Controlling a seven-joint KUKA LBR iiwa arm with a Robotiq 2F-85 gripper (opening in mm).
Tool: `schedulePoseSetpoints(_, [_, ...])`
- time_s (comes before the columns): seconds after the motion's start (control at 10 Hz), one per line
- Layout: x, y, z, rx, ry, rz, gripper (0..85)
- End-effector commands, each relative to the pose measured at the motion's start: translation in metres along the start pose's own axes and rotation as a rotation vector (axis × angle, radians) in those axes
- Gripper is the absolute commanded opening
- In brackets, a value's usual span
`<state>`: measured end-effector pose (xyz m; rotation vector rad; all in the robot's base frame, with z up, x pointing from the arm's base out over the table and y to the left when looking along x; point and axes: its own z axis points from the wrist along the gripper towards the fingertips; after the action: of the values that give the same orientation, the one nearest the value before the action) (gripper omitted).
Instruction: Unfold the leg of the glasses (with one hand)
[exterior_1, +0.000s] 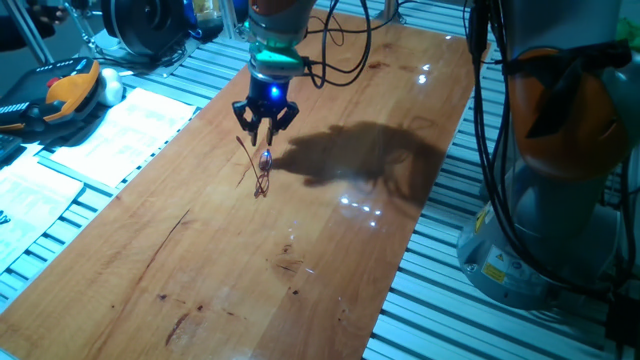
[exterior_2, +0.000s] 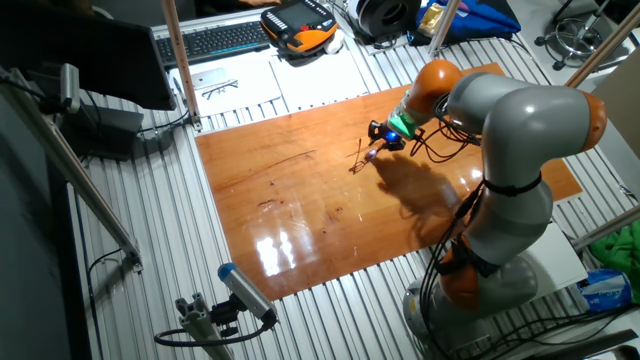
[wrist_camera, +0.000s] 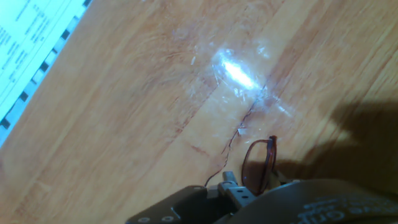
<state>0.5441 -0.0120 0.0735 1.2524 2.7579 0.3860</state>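
- The thin reddish-brown wire-frame glasses (exterior_1: 263, 178) stand tilted on the glossy wooden desk (exterior_1: 300, 250), directly under the small black two-finger claw (exterior_1: 265, 130); their lower rim touches the wood, and the top reaches up toward the fingertips.
- In the hand view one reddish lens rim (wrist_camera: 258, 167) shows just off the claw's body, and a thin dark crack runs away from it across the wood.
- In one fixed view a thin leg (exterior_1: 246, 150) slants away from the glasses beside the claw, so one leg seems at least partly swung out. Whether it is fully open, I cannot tell.
- The claw, lit blue with a green ring above, hangs on the orange-and-grey arm (exterior_2: 500, 110) with its fingers pointing down at the glasses and a narrow gap between them. Whether they pinch the frame or a leg is too small to make out.
- My judgement: the task is under way, not finished. The glasses are not lying flat with the legs spread, and the claw is close over them.
- Beyond the glasses, the arm's dark shadow (exterior_1: 350, 150) falls on the desk on the side away from the white printed sheets (exterior_1: 120, 125), which lie just off the desk's edge.
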Motion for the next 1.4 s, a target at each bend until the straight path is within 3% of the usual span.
schedulePoseSetpoints(0.0, [0.0,0.0,0.002,0.003,0.001,0.011,34.0])
schedulePoseSetpoints(0.4, [0.003,-0.006,0.016,0.019,-0.031,-0.001,34.0])
schedulePoseSetpoints(0.5, [0.006,-0.008,0.02,0.015,-0.035,0.002,17.0])
schedulePoseSetpoints(0.9, [0.012,-0.009,0.024,0.007,-0.039,0.032,17.0])
schedulePoseSetpoints(1.0, [0.012,-0.009,0.025,0.008,-0.042,0.043,34.0])
schedulePoseSetpoints(1.3, [0.012,-0.01,0.025,-0.002,-0.046,0.074,34.0])
